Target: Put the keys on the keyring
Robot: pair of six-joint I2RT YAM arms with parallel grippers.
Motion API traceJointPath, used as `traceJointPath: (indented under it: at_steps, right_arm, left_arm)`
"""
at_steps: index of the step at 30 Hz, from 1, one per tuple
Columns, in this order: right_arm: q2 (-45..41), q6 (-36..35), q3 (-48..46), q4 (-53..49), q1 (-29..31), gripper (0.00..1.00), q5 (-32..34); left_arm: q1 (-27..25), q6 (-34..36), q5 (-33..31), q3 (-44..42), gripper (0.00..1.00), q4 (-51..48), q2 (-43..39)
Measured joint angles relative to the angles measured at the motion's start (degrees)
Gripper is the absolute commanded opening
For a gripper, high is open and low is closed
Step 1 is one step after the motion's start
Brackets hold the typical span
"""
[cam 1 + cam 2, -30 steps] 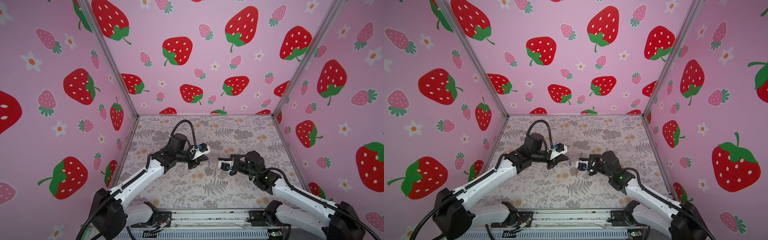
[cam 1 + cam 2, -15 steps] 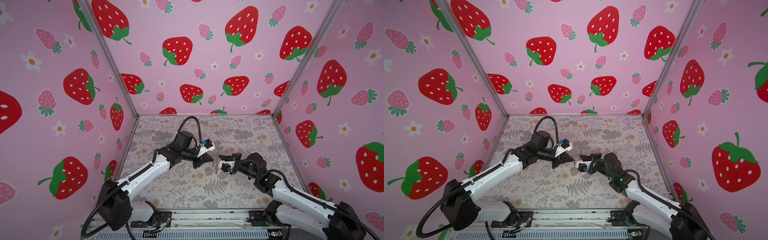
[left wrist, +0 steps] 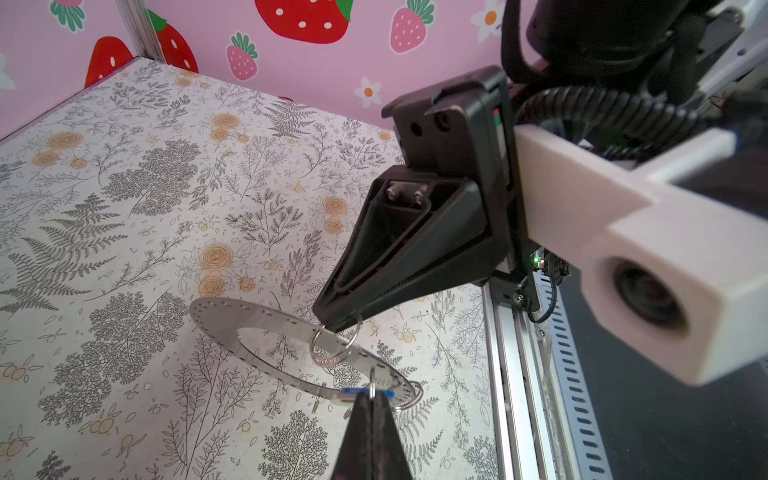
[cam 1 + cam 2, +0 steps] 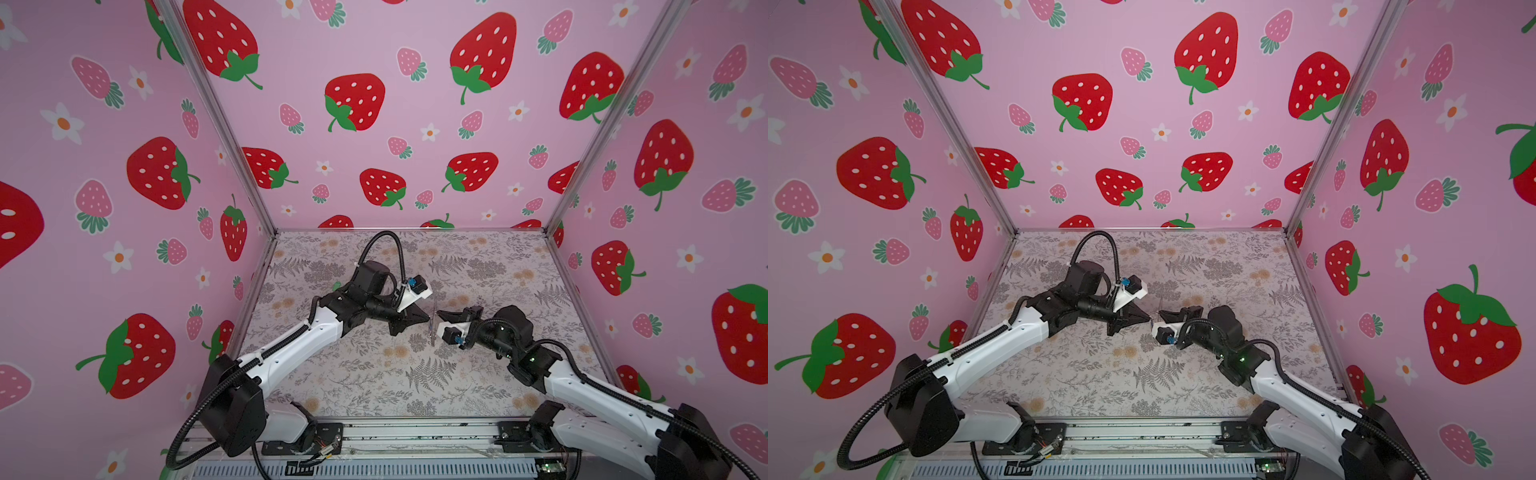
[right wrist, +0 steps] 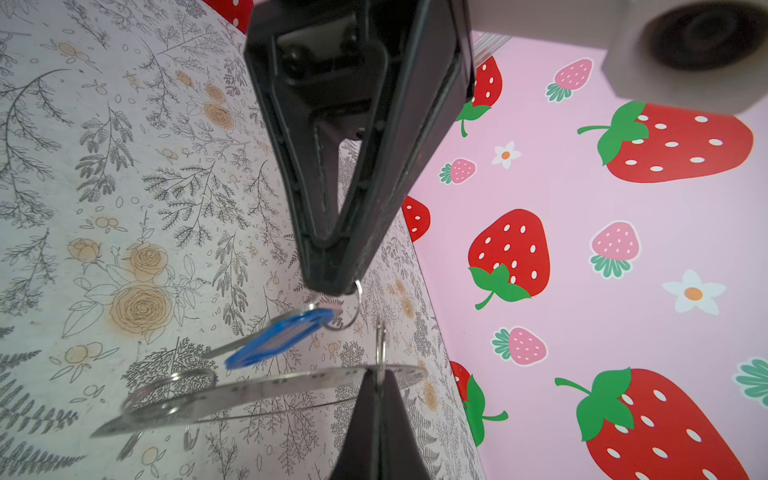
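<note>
Grippers meet mid-table, both pinched shut: left gripper (image 3: pixel 370 398) holds the blue key (image 5: pixel 276 338) by its small loop (image 5: pixel 356 309), right gripper (image 3: pixel 333 325) grips a split ring (image 3: pixel 328 363) on the keyring (image 3: pixel 214 322), which hangs between them above the mat (image 3: pixel 124 208), apparently steadied for threading.

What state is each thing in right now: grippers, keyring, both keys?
left gripper: shut, pinching the blue key's small loop.
right gripper: shut on a split ring looped around the keyring.
keyring: off the table, tilted, held in the air between the grippers.
blue key: airborne, dangling beside the keyring; threaded or not, cannot tell.
green key: apparently lying on the table behind the left arm, off the keyring.
</note>
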Motion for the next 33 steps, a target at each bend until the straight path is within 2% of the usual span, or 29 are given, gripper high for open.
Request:
traceJointPath:
  at_steps: [33]
  right_arm:
    - [-0.9,1.1,0.0,-1.5,0.1,0.00,0.8]
  left_arm:
    - [-0.8,0.6,-1.5,3.1,0.00,-3.1,1.4]
